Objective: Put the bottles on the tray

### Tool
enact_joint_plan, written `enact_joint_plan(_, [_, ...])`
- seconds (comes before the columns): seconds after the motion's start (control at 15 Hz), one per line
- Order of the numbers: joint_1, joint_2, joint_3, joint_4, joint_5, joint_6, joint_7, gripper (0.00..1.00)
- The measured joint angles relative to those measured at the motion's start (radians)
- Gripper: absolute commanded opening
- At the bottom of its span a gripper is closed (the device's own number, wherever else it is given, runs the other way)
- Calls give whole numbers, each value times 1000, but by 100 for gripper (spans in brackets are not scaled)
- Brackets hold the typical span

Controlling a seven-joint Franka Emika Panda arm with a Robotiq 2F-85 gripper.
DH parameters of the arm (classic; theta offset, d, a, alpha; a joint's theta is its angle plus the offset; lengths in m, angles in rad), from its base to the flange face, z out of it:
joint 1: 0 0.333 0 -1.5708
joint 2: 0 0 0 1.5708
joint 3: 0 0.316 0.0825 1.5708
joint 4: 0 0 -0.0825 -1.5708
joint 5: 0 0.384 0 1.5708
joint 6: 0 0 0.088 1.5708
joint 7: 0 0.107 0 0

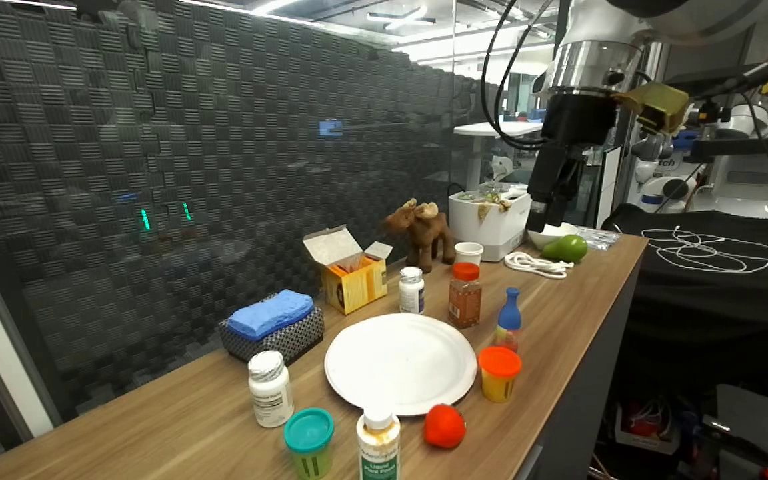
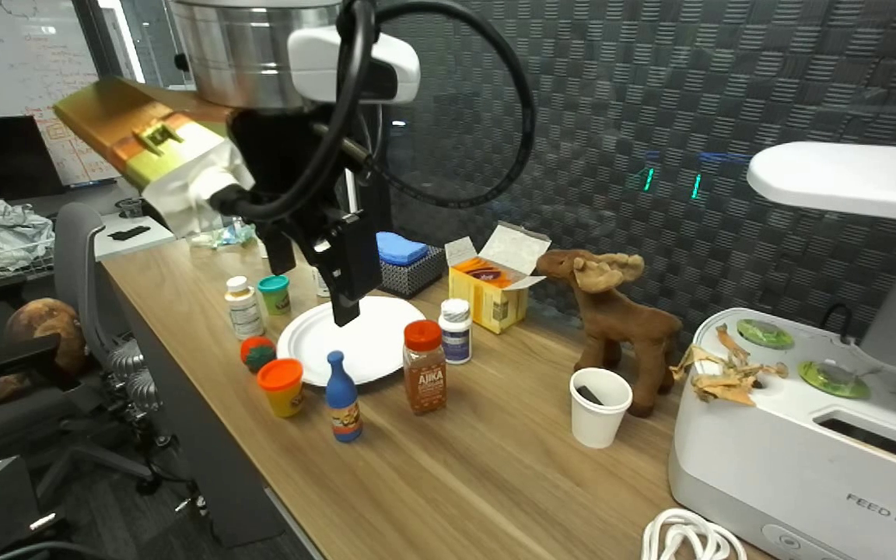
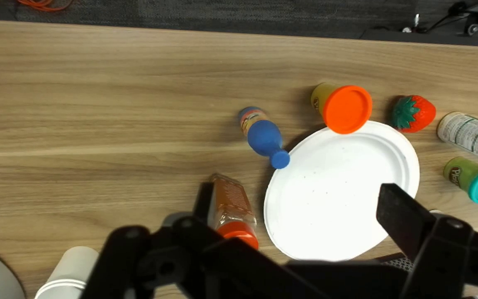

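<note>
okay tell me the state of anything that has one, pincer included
Pincer: open
Plate: not loaded yet
Yellow carton: flaps open
White bottle near carton: capped
White bottle near dark box: capped
Plant food bottle: capped
Ajika jar: capped
Blue bottle: upright
Yellow tub: lidded
Green tub: lidded
Paper cup: uncovered
White cord: looped

I've got the wood-grain table [image 2: 448, 498], white plate [image 1: 401, 363] lying flat on it; three white bottles [image 1: 271, 395], red-capped jar [image 2: 426, 381], blue bottle [image 2: 343, 404], orange-lidded tub [image 2: 283, 393] and teal-lidded tub [image 1: 309, 440] stand around that. There's a strawberry [image 1: 444, 427] near the plate, and I also see patterned box [image 1: 294, 341], yellow carton [image 1: 361, 287], toy moose [image 2: 619, 323], white cup [image 2: 598, 416], white appliance [image 2: 790, 459], looped cord [image 1: 536, 265].
</note>
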Motion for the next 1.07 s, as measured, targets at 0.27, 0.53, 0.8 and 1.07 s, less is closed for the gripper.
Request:
enact_joint_plan(0.27, [-11, 22, 21, 15, -20, 1, 2, 100])
enact_joint_plan(0.53, [-12, 118, 86, 114, -114, 40, 40, 100])
enact_joint_plan(0.8, [-12, 263, 144, 228, -224, 135, 94, 100])
enact_joint_plan(1.07, [-15, 433, 151, 334, -228, 266, 99, 100])
